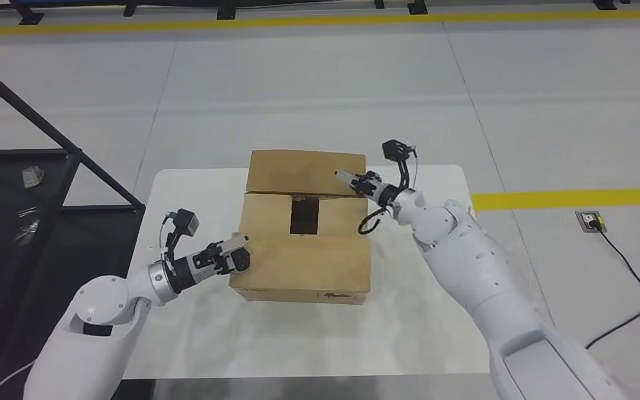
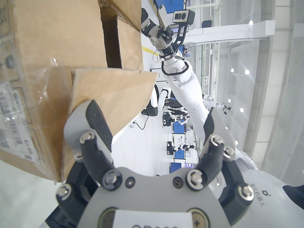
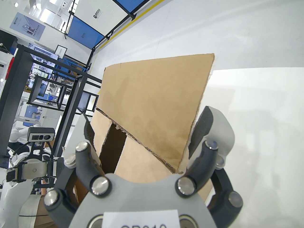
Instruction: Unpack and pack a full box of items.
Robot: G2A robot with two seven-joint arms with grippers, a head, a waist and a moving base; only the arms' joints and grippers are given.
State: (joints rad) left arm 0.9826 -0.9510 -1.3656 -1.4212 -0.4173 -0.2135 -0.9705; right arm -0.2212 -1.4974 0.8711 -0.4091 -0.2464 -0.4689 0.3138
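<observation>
Grey floor (image 1: 300, 70) with yellow lines (image 1: 540, 198) lay all around your white table (image 1: 400, 330). You had a black frame (image 1: 60, 170) standing beside the table on the robot's left. The big brown box (image 1: 290, 293) sat in the middle of the table. Its far flap (image 1: 300, 170) was folded up and back, away from the robot. Its near flap (image 1: 300, 262) lay low over the top. Between those two flaps you could see two short flaps with a dark gap (image 1: 305, 214) in the middle, too dark to tell what was inside.

Your left arm (image 1: 110, 310) came in low from the near left side. Your right arm (image 1: 470, 260) came in from the right.

Your left gripper (image 1: 240, 257) was at the near left corner of the box. Its fingers (image 2: 98, 122) were spread wide, with the corner of the near flap just beside one pad, and they squeezed nothing.

Your right gripper (image 1: 348, 180) was at the right end of the far flap. Its fingers (image 3: 205, 122) were spread wide too. The flap's edge sat between them, close to one finger, but it was not pinched.

A clear plastic pouch (image 2: 16, 110) with paper labels was stuck on the side of the box. A small socket (image 1: 590, 220) sat on the floor, well away to the right.
</observation>
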